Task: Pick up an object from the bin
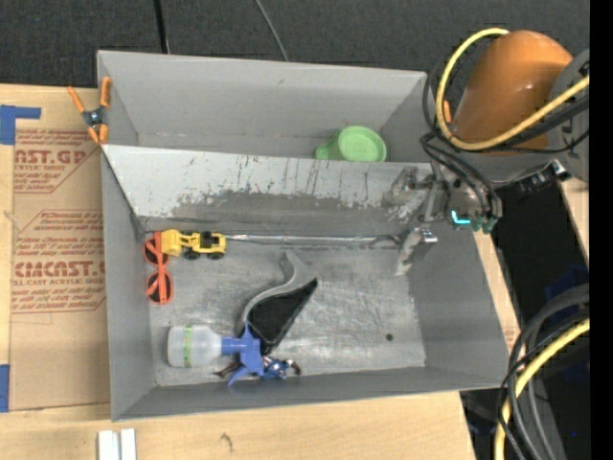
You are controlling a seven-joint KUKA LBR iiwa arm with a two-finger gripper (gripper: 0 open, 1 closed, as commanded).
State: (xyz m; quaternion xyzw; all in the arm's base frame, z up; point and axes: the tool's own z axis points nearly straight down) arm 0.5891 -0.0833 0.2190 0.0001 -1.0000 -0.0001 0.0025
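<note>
My gripper (419, 241) hangs at the bin's right side, close to the right wall and just above the floor. No loose thing lies directly under it. A green round lid-like thing (357, 146) rests beyond the back wall, up and to the left of the gripper. A black and grey curved scoop-like piece (281, 310) lies on the floor to the gripper's lower left, well apart from it.
Along the left side lie a yellow toy truck (196, 244) and an orange loop-shaped thing (157, 270). At the front left, a clear bottle (192, 345) lies on its side, touching a blue toy figure (251, 357). The arm's orange cover and cables sit over the right rim.
</note>
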